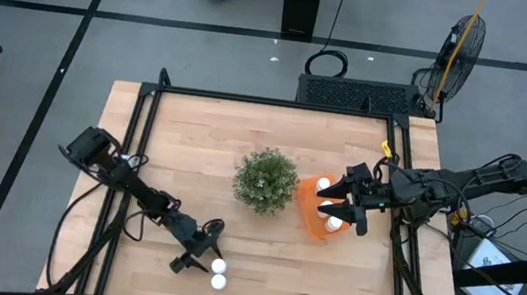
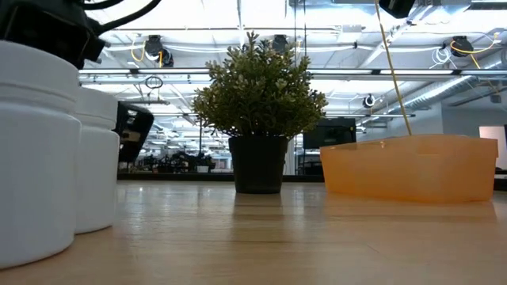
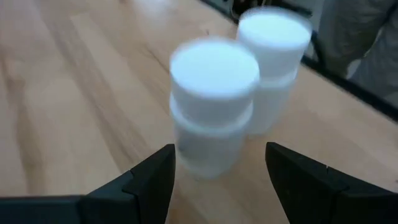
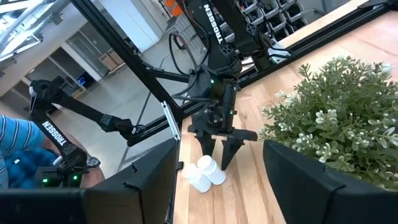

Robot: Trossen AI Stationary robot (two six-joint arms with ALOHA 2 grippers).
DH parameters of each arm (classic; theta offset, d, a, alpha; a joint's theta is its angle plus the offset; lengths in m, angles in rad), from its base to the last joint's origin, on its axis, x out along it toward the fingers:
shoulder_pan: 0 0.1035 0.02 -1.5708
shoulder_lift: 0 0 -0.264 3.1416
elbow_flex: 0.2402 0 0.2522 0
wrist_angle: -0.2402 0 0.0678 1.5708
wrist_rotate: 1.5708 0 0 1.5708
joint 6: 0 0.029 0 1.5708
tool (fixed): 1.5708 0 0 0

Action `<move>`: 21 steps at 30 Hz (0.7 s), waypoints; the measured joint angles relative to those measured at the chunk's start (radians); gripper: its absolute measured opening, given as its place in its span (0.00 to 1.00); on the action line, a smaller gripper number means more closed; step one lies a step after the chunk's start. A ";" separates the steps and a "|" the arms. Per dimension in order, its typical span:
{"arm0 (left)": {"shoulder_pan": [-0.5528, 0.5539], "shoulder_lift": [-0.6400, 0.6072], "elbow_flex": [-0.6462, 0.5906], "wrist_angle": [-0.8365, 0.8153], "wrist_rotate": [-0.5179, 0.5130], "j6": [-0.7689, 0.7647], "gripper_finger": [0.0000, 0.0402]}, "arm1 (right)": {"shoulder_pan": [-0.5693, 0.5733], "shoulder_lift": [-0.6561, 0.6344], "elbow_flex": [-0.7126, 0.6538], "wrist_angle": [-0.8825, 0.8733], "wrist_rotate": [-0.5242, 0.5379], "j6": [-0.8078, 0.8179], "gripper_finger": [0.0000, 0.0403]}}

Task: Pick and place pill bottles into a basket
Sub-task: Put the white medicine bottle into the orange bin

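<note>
Your left arm reaches from the table's left edge toward the near edge, low and stretched out. Its left gripper point(image 1: 202, 251) sits just beside the two bottles point(image 1: 218, 273) standing there, fingers point(image 3: 149, 183) spread wide, one on each side of the nearer bottle and not touching it. Your right arm comes in from the right edge, folded at the elbow, wrist pointing toward the table's middle. Its right gripper point(image 1: 339, 205) hangs over the basket point(image 1: 310, 219), fingers point(image 4: 149, 177) parted with nothing between them.
</note>
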 joint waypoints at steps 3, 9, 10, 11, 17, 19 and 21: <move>-0.001 0.014 0.005 0.016 -0.029 0.013 0.64 | 0.000 0.000 0.000 -0.002 0.000 0.001 0.57; 0.024 0.042 0.008 0.089 -0.015 0.013 0.64 | 0.000 0.000 0.000 -0.001 0.000 0.001 0.57; 0.026 0.049 0.011 0.097 0.001 0.014 0.64 | 0.000 0.000 0.000 -0.001 0.000 0.001 0.57; 0.027 0.054 0.017 0.097 0.013 0.014 0.64 | 0.000 0.000 0.000 -0.001 0.000 0.001 0.57; 0.024 0.055 0.047 0.089 0.021 0.037 0.64 | 0.000 0.000 0.000 -0.008 -0.001 0.001 0.57; 0.029 0.055 0.054 0.088 0.022 0.043 0.64 | 0.000 0.000 0.000 -0.008 -0.001 0.000 0.57; 0.032 0.055 0.061 0.085 0.022 0.043 0.64 | 0.000 0.000 0.000 -0.008 -0.001 0.000 0.57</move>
